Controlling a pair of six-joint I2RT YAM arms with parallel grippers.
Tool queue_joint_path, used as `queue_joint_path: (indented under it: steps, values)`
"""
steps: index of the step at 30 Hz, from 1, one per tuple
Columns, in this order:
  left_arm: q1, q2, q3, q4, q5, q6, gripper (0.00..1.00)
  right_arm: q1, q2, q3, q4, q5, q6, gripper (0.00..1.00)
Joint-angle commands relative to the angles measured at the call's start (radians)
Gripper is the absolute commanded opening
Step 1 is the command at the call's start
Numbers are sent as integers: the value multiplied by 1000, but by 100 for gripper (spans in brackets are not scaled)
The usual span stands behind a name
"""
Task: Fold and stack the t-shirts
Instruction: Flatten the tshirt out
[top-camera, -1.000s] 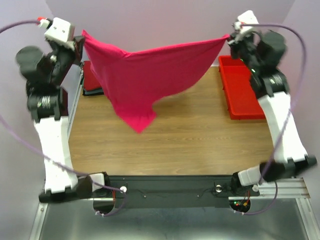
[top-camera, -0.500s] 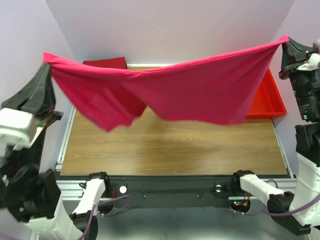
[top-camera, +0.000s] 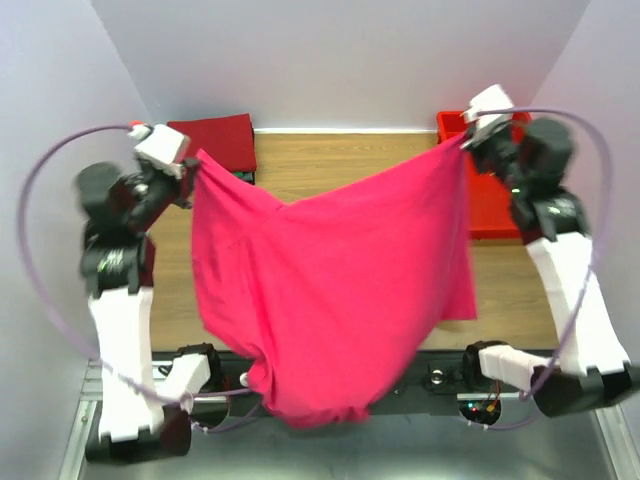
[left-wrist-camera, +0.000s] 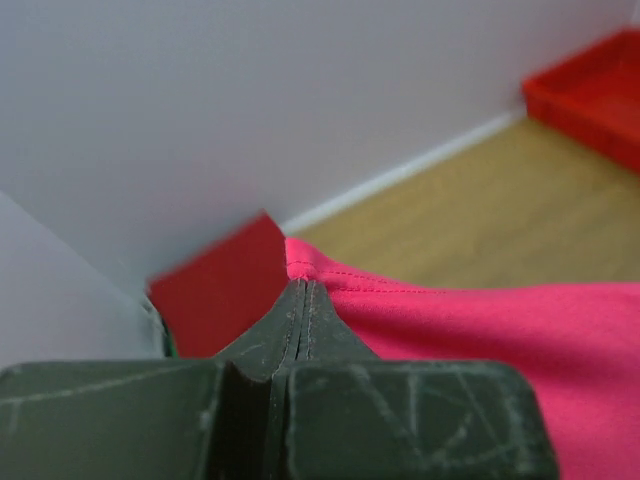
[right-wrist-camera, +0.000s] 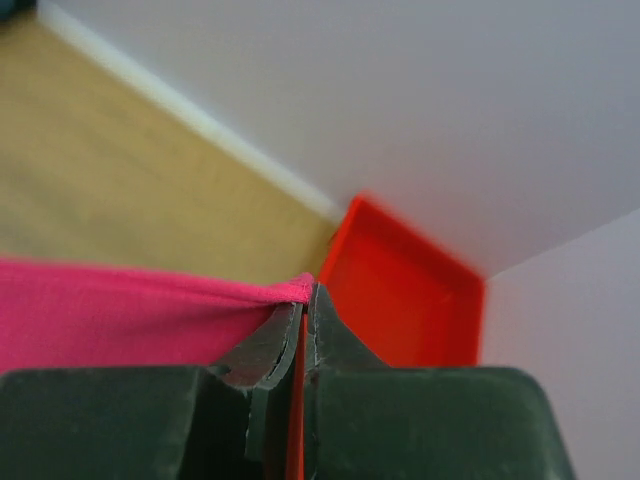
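Pinching one top corner of the pink t-shirt, my left claw sits at about 10 o'clock in the overhead view, jaws pressed tight together on the stitched hem. Just behind it, at 11 o'clock, a folded dark red t-shirt lies on the worktop against the back wall. The pink cloth hangs in the air between my two arms, sagging in the middle. It falls toward 6 o'clock, where its lower edge hides the near edge of the worktop from the overhead camera. At 2 o'clock my right claw grips the opposite corner, jaws closed on a thin bunch of fabric. Beneath it, along the right side, stands the red bin.
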Motion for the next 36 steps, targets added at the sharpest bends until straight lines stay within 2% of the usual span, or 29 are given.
queue_joint_path:
  steps: [1,5,11,15,22,31,36]
  values:
    - [-9,48,-188,31,-11,49,0,-5,51,-198,28,-103,-46,0]
    - [-48,160,-318,158,-103,58,0,-4,174,-316,128,-130,-34,1]
    - [-80,424,-344,287,-194,87,0,2,492,-283,203,-152,-48,1]
    - [-80,572,-303,322,-257,69,0,5,688,-144,216,-141,-20,1]
    - [-69,732,-159,338,-360,87,0,7,910,82,213,-137,29,1]
    - [-49,838,14,267,-392,128,0,9,1032,279,203,-111,60,0]
    - [-48,748,-28,230,-303,174,0,9,984,247,199,-101,17,1]
